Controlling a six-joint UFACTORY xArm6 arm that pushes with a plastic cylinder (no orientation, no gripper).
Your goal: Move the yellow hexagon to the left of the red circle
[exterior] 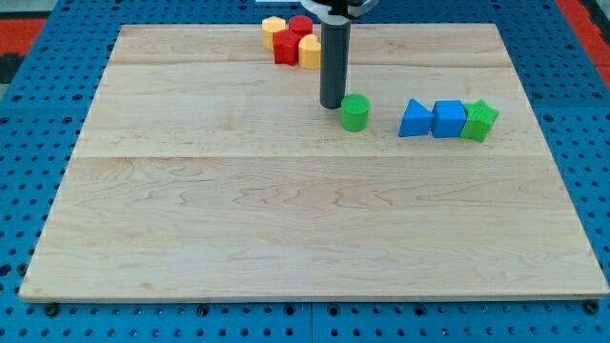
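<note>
The yellow hexagon (pixel 274 30) sits at the view's top, at the left end of a tight cluster. The red circle (pixel 301 26) is just right of it, at the cluster's top. A red block (pixel 286 47) lies below them and a second yellow block (pixel 310 51) at the cluster's lower right. My rod comes down from the top; my tip (pixel 332 104) rests on the board below and right of the cluster, just left of a green cylinder (pixel 355 112).
At the right stand a blue triangle (pixel 414 120), a blue cube (pixel 448 119) and a green star-like block (pixel 479 121) in a row. The wooden board (pixel 286 219) ends on a blue pegboard surround.
</note>
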